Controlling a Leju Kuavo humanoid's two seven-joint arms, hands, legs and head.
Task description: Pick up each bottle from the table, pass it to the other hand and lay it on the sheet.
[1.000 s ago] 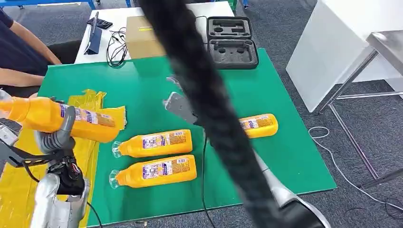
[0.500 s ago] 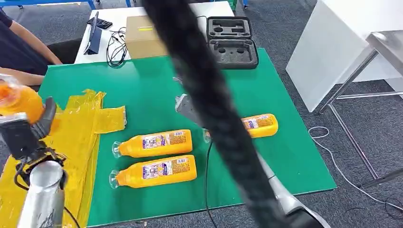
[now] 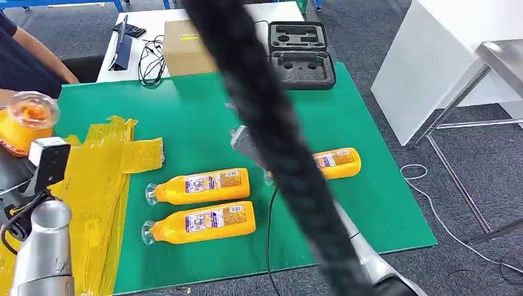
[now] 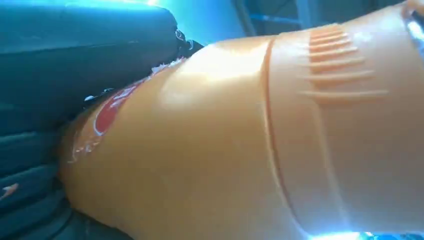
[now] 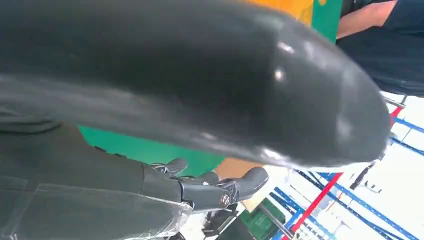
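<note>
One bottle (image 3: 24, 122) now raised upright.

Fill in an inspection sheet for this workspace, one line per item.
Surface: green mat on the table, with a crumpled yellow sheet over its left side.
Job's things: three orange bottles lie on the mat, two side by side and one farther right; a fourth bottle is held over the sheet.
Clutter: cardboard box, open black foam case.
Hands: left hand holds the fourth bottle; right hand holds nothing, fingers apart.
Cables: thick black cable across the head view; black leads beside the box.
Surroundings: grey carpet, a person's arm at the left edge.
</note>
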